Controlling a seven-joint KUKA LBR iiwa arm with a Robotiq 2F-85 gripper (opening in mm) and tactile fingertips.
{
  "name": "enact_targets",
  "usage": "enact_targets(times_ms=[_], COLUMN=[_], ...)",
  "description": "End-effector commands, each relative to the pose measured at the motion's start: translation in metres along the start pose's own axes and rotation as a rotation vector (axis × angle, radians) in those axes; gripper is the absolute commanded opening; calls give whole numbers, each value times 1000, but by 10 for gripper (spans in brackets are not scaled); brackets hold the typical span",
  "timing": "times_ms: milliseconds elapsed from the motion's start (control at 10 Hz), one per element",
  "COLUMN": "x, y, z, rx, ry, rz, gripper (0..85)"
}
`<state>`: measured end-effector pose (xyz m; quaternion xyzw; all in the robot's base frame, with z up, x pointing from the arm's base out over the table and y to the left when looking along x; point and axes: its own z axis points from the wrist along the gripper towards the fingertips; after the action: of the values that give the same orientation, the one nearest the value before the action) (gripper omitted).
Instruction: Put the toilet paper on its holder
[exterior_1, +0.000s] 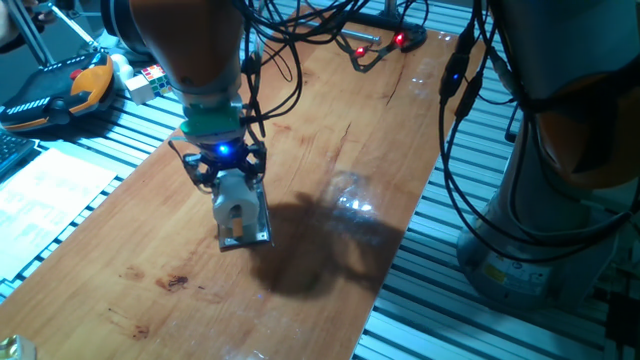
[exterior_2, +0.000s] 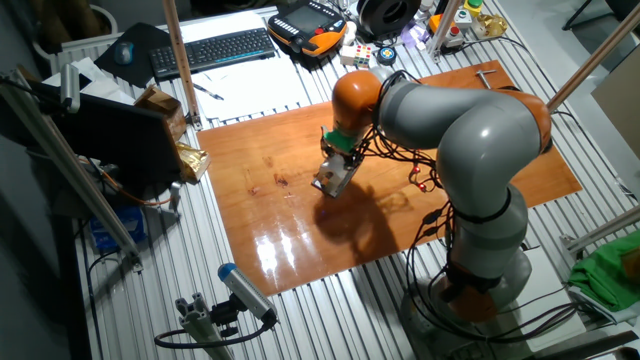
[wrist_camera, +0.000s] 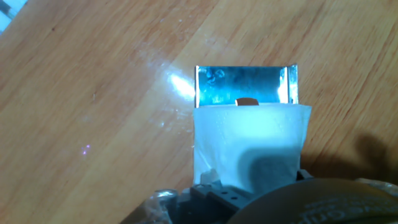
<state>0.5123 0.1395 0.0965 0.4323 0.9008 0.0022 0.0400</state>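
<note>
White toilet paper (wrist_camera: 249, 146) sitting between the jaws, which are closed on its sides, roll hanging directly over the grey metal holder (wrist_camera: 245, 86); orange-brown bit showing just beyond the roll. Holder standing on the wooden tabletop (wrist_camera: 93, 93).

White toilet paper (wrist_camera: 249, 146) over grey metal holder (wrist_camera: 245, 86) on wooden table; orange-brown bit visible.

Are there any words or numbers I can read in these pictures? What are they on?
None can be read.
Keyboard: keys too small to read.
White paper sheet: faint print, too blurred to read.
Teach pendant: yellow-black stripes only, no legible text.
Toilet paper and holder: no writing shows.
</note>
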Motion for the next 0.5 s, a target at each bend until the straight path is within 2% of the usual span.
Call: enact_targets(times_ms=[0, 100, 400], x=[0, 0, -1], y=[1, 1, 1], z=[-1, -1, -3], rx=[-5, -5, 1], ry=[-4, -4, -11], rz=[12, 19, 19], gripper=[823, 850, 850])
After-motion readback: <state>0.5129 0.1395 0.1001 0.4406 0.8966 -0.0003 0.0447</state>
